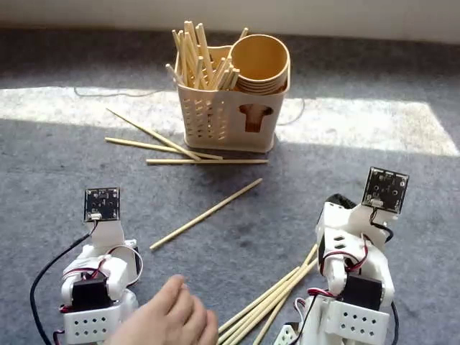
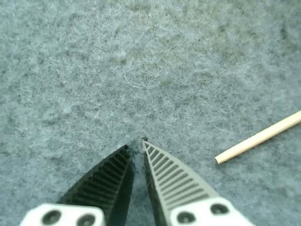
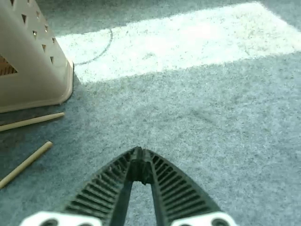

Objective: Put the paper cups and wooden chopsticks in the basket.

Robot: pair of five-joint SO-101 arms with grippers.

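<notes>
The basket (image 1: 228,118) stands toward the far edge of the grey carpet (image 1: 86,172). The paper cups (image 1: 260,63) sit nested in one of its compartments, and a sheaf of chopsticks (image 1: 195,54) stands upright in the one beside it. The rest lie flat on the carpet. Three sticks (image 1: 162,147) fan out just in front of the basket, and a single stick (image 1: 207,214) lies slantwise in the middle. A bundle (image 1: 277,298) rests close against the right arm (image 1: 356,266) near the front edge.

The left gripper (image 2: 139,142) hangs low over bare carpet toward the front left corner. Its jaws are pressed together on nothing, and a stick end (image 2: 258,138) lies a little way off. The right gripper (image 3: 139,153) is likewise closed and empty, with the basket's corner ahead of it.

These sticks look light, stiff and thin, so weight should be no trouble. The trouble, I'd say, is that they are round and lie flush in the pile, apt to roll or slip from a shallow pinch. The jaws would need to spread, straddle one across its length and press down into the carpet. Taking hold near the middle should keep it level; a grip near an end would likely let it droop and swing. The bundle looks best picked apart one at a time.
</notes>
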